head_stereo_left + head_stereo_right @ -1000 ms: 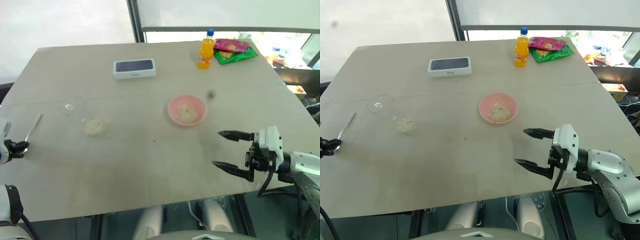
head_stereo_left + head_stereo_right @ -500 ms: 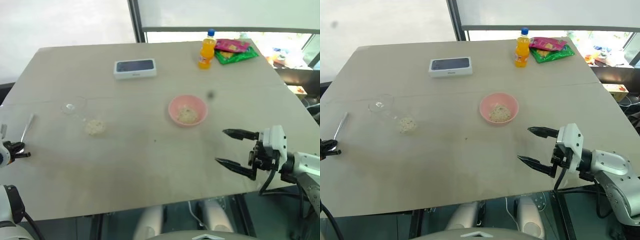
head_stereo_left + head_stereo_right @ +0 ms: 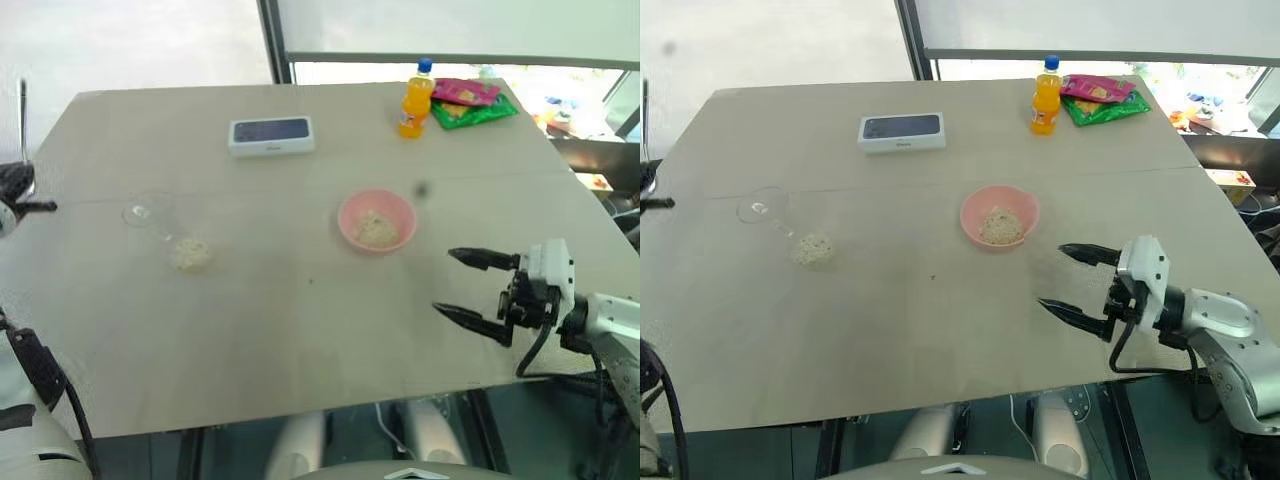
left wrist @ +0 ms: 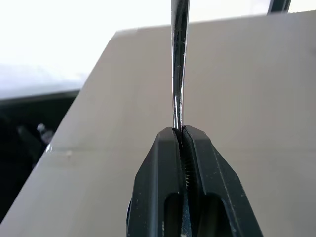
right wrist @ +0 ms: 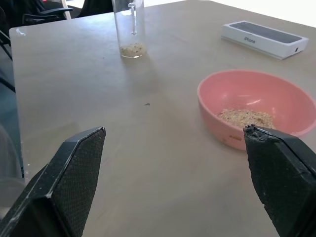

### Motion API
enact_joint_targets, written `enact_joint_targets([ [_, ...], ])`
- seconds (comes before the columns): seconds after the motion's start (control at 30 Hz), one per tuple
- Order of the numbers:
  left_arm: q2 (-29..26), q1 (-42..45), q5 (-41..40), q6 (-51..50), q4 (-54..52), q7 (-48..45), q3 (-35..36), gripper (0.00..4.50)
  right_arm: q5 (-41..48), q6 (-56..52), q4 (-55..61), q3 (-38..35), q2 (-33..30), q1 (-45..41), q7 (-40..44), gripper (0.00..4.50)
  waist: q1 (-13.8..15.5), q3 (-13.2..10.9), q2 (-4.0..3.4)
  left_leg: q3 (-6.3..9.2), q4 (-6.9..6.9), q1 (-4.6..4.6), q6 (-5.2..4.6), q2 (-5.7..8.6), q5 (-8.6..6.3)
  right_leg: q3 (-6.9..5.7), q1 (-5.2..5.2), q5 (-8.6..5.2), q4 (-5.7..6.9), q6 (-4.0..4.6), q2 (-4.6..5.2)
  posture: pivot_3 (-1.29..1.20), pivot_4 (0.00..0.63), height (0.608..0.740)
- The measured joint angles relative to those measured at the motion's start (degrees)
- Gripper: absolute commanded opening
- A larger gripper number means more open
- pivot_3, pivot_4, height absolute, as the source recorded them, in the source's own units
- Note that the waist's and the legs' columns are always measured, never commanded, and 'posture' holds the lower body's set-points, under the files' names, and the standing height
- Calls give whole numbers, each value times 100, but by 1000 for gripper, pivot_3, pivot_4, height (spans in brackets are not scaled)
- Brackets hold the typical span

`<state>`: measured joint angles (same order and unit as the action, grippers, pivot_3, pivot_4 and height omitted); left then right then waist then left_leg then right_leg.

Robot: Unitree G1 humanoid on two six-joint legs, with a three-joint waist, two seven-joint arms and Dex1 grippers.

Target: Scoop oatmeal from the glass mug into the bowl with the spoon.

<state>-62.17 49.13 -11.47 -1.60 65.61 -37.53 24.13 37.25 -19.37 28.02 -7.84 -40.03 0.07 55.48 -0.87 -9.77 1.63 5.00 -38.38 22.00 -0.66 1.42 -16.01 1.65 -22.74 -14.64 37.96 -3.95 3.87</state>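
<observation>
1. Overhead, left eye view: left gripper [image 3: 30, 203] at the table's [image 3: 300, 330] far left edge, pinching the spoon [image 3: 23, 105], handle upright. Glass mug [image 3: 150, 213] stands well right of it, oatmeal [image 3: 189, 253] at its base; bowl [image 3: 375, 221] mid-table holds more.
2. Left wrist view: fingers [image 4: 160, 163] pressed together on the spoon's shaft, a detail too small from overhead.
3. Right wrist view: right gripper [image 5: 173, 168] spread wide, empty; bowl just ahead, mug beyond, boxed phone [image 5: 265, 38] behind the bowl.
</observation>
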Motion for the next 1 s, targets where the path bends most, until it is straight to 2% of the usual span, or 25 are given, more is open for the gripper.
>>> enact_joint_targets([
  [0.1,241,272,-51,-24,-766,-156,-150,135,78,-158,-171,-7,125,-453,-294,4500,17,-1,0,3,-4,3,1,1,1,-3,1,0,1,0,1,0,150,740],
  [0.3,1229,200,-466,-668,-3331,-264,-525,135,-80,-468,-552,2,269,-1546,-1003,4500,9,-3,-3,5,-5,14,27,3,16,0,-5,0,-3,0,13,0,150,740],
  [0.33,1538,160,-561,-932,-4057,-172,-724,135,-20,-723,-698,-6,482,-1988,-1389,4500,-10,-3,-3,0,-6,22,29,2,18,8,-21,1,1,0,12,0,150,740],
  [0.43,1849,156,-680,-1366,-5066,-83,-1022,135,354,-1298,-832,-78,921,-2787,-2161,4500,-72,-3,-4,-4,-12,85,49,2,32,24,-95,2,29,1,9,0,150,740],
  [0.53,2003,139,-667,-1825,-5949,-72,-1468,135,931,-2095,-932,-277,1308,-3654,-3132,4500,-133,-6,-10,-9,0,92,58,4,37,33,-114,1,35,2,5,0,150,740],
  [0.67,2125,114,-535,-2125,-6459,-72,-1954,135,1390,-2805,-1198,-429,1490,-4468,-3838,4500,-163,-10,-19,-22,1,90,57,8,37,50,-118,1,34,2,1,0,150,740],
  [0.8,2443,121,-316,-2188,-6743,-20,-2423,135,1575,-3144,-1870,-477,2190,-5438,-4629,4500,-157,-14,-25,-26,-2,81,55,7,38,59,-122,1,55,2,-6,0,150,740],
  [1.0,2566,111,-162,-2159,-6755,-229,-2710,135,1626,-3156,-2817,-537,2715,-5902,-4806,4500,-152,-15,-27,-37,-3,90,55,9,38,70,-134,1,61,2,-8,0,150,740],
])
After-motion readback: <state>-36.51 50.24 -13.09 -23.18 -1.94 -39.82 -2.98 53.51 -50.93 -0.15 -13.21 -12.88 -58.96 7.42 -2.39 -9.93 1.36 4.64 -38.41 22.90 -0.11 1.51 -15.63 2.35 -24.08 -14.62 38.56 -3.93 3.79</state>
